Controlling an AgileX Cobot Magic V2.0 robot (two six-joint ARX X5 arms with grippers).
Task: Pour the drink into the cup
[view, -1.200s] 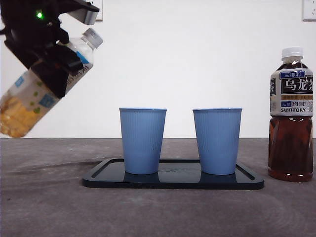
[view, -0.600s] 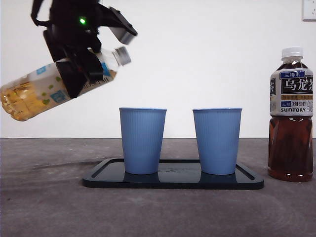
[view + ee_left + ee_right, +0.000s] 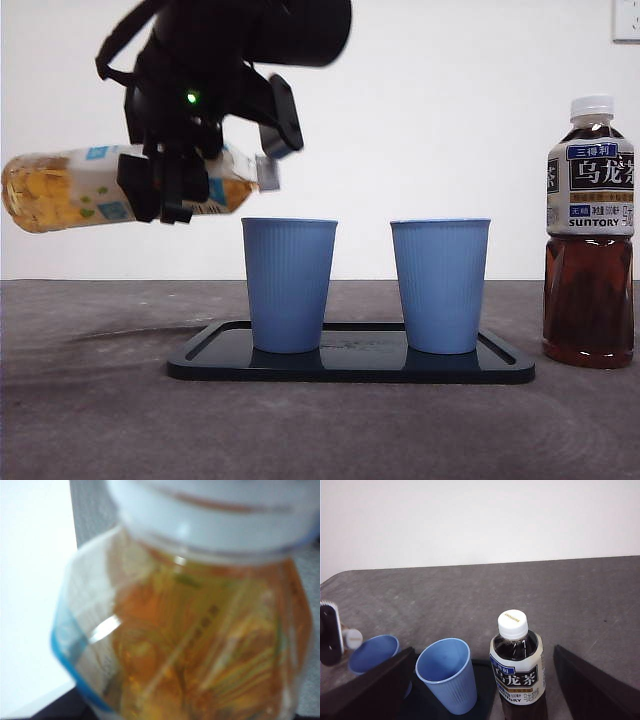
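The left gripper [image 3: 170,185], clamped round the clear plastic bottle of amber drink [image 3: 70,190], holds it almost level with its neck at the rim of the left blue ribbed paper cup [image 3: 289,285] on the black tray [image 3: 350,368] mid-desk, seemingly to begin pouring, while the right gripper [image 3: 480,690] waits with jaws apart some way off, facing the dark Suntory tea bottle [image 3: 590,240] near the desk's right edge.

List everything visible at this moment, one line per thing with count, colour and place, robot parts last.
Yellow drink bottle: one, clear with pale label, held roughly level in the air, capped mouth by the left cup's rim.
Cups: two, blue, upright on the tray; left cup, right cup.
Tray: one, black, on the table.
Tea bottle: one, dark brown, white cap, upright beside the tray.
Table: one, grey.
Left gripper: black, jaws clamped around the yellow drink bottle.
Right gripper: black, jaws apart, some way off, facing the tea bottle.
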